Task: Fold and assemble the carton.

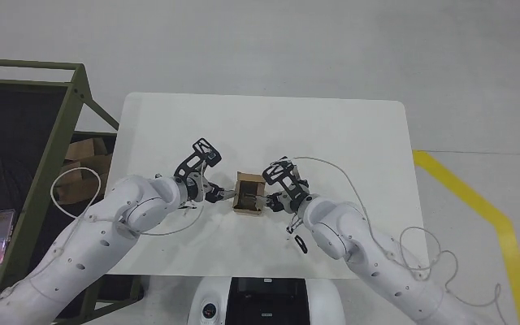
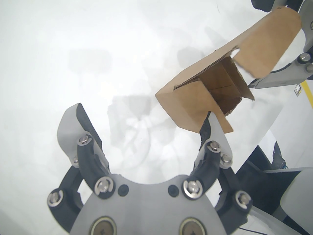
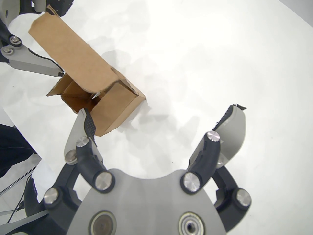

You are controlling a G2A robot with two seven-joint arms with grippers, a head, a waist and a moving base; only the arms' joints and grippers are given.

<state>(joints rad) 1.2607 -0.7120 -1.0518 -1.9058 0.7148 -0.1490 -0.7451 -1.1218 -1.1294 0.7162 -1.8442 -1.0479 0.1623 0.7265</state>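
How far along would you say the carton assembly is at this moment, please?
Done: the carton stands as an open box on the table. In hand: the left hand and right hand, both open, each set one finger against opposite walls at its mouth. Left: the long flap sticks up and the top is open, so tucking it shut remains.

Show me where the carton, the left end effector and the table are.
carton (image 2: 188,107), left wrist view, on its outer side wall.
left end effector (image 2: 141,112), left wrist view, midway between its fingertips.
table (image 1: 341,122), top view, on its bare white top.
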